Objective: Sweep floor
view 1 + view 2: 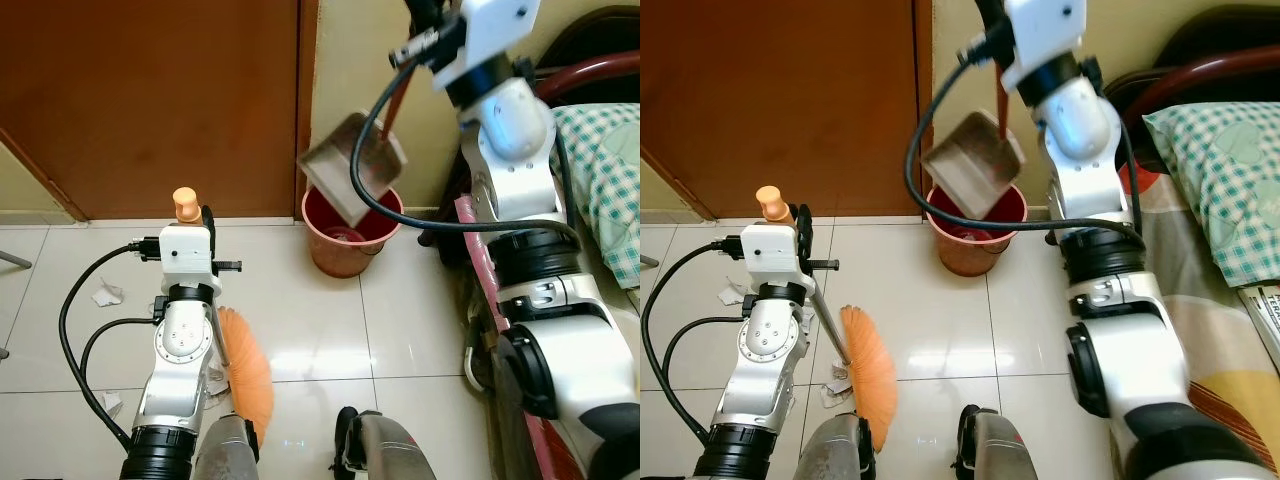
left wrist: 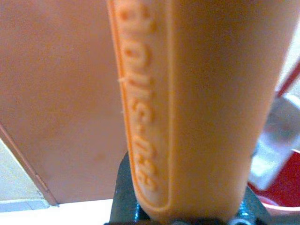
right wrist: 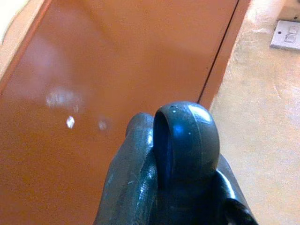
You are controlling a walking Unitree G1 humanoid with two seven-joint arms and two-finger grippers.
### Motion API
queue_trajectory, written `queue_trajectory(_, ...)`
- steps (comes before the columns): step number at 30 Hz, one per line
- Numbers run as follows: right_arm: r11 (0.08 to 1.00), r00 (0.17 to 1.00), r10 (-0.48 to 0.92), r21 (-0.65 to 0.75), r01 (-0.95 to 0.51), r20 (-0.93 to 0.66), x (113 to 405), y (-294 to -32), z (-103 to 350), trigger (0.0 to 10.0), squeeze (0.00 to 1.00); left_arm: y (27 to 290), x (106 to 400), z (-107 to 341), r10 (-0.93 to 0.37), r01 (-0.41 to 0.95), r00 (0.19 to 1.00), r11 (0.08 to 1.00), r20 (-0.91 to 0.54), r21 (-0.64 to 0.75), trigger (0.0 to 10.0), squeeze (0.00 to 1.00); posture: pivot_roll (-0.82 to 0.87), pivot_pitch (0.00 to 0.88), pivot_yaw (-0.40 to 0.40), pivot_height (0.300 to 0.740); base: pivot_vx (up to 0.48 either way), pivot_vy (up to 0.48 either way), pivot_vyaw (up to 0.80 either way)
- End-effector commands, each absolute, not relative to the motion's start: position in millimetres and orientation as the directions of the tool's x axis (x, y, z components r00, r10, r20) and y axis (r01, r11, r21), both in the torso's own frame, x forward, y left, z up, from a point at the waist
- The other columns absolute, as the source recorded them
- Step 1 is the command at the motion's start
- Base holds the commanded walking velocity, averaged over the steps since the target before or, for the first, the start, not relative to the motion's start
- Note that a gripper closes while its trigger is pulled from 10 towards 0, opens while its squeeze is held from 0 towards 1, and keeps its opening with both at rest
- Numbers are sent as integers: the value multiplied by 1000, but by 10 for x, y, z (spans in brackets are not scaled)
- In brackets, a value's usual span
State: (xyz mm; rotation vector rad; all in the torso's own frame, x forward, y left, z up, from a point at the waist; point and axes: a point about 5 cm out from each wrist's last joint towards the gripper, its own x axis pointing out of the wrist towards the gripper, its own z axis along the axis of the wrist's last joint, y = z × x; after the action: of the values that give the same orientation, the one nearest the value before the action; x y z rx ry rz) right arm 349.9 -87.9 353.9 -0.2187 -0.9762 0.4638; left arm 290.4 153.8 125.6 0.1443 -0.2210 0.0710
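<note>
White tiled floor [image 1: 330, 330] before a brown door. The right tool [image 1: 415, 45], clamped on the dustpan [image 1: 352, 165] handle, tips the pan directly above the red bucket [image 1: 350, 238]. The left tool [image 1: 195, 222] grips the broom [image 1: 250, 370], bristles down. The left wrist view reveals lettering on its handle.

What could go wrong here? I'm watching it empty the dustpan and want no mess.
1. The tilted brown metal dustpan, held by the right gripper, overhangs the round red plastic bucket's rim toward the door; dirt may miss.
2. The orange bristle broom in the left gripper could drag the white paper scraps around.
</note>
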Motion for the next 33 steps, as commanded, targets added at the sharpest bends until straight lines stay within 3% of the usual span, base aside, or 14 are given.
queue_trajectory(1, 905, 397, 408, -306, -297, 822, 3383, -868, 3774, 10000, 0, 1525, 2899, 1214, 54, -81, 978, 989, 202, 126, 10000, 0, 19, 137, -68, 740, 0, 0, 0)
queue_trajectory(5, 913, 428, 365, -227, -340, 827, 3405, -844, 3752, 10000, 0, 1525, 2901, 1220, 55, -82, 977, 989, 205, 126, 10000, 0, 24, 136, -69, 740, 0, 0, 0)
queue_trajectory(11, 912, 581, 241, 25, -410, 777, 3507, -799, 3523, 10000, 0, 1499, 2907, 1235, 48, -74, 976, 990, 213, 116, 10000, 0, 21, 136, -69, 740, 0, 0, 0)
queue_trajectory(14, 910, 615, 230, 57, -410, 754, 3529, -788, 3421, 10000, 0, 1492, 2906, 1238, 47, -73, 976, 990, 214, 117, 10000, 0, 21, 136, -69, 740, 0, 0, 0)
queue_trajectory(15, 913, 638, 221, 73, -401, 738, 3543, -793, 3349, 10000, 0, 1490, 2903, 1240, 47, -74, 975, 990, 215, 119, 10000, 0, 21, 136, -69, 740, 0, 0, 0)
queue_trajectory(16, 913, 717, 173, 163, -373, 676, 3585, -832, 3154, 10000, 0, 1490, 2898, 1244, 50, -77, 975, 990, 215, 120, 10000, 0, 21, 136, -69, 740, 0, 0, 0)
queue_trajectory(17, 913, 717, 173, 163, -373, 676, 3585, -832, 3154, 10000, 0, 1490, 2898, 1244, 50, -77, 975, 990, 215, 120, 10000, 0, 21, 136, -69, 740, 0, 0, 0)
queue_trajectory(19, 911, 806, 96, 275, -308, 584, 3617, -918, 2911, 10000, 0, 1500, 2887, 1248, 58, -84, 976, 989, 208, 120, 10000, 0, 31, 141, -70, 740, 0, 0, 0)
queue_trajectory(26, 942, 898, 31, 287, -173, 439, 3553, -1083, 2425, 10000, 0, 1501, 2831, 1216, 43, -66, 984, 989, 172, 132, 10000, 0, 34, 149, -59, 740, 0, 0, 0)
queue_trajectory(30, 978, 903, 12, 184, -100, 429, 3504, -1175, 2320, 10000, 0, 1462, 2806, 1135, 4, -21, 992, 990, 129, 136, 10000, 0, 39, 151, -55, 740, 0, 0, 0)
queue_trajectory(33, 974, 929, -23, 216, -63, 371, 3480, -1232, 2157, 10000, 0, 1443, 2783, 1093, -18, 1, 992, 990, 122, 141, 10000, 0, 40, 128, -46, 740, 0, 0, 0)
